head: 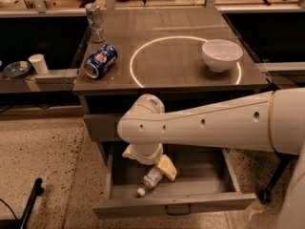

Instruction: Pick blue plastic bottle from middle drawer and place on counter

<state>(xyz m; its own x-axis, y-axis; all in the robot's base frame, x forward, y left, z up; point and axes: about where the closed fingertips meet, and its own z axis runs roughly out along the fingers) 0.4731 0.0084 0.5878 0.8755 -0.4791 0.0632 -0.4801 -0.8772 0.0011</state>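
1. The white arm (214, 123) sweeps in from the right, crossing in front of the cabinet just under the counter (157, 80).
2. The gripper (147, 160) is above the pulled-out drawer (174, 205), pointing at its floor.
3. Jaws spread wide: one yellowish finger (127, 152) shows on the left of the wrist and the other on the right, with nothing clamped between them.
4. The bottle (151, 178) lies on its side on the drawer floor, just beneath the gripper and right beside the right finger.
5. Its white cap points toward the drawer's front left; its far end is tucked under the gripper, so I cannot tell whether there is contact.
6. Up on the counter, a bright circle (135, 73) is marked on the top.
7. A white bowl (221, 54) sits upright on the circle's right edge.
8. A blue can (100, 61) lies on its side near the left edge, outside the circle.
9. A silver can (95, 22) stands at the back left corner.
10. Off to the left, a white cup (38, 63) and a dish (16, 69) rest on a lower ledge.
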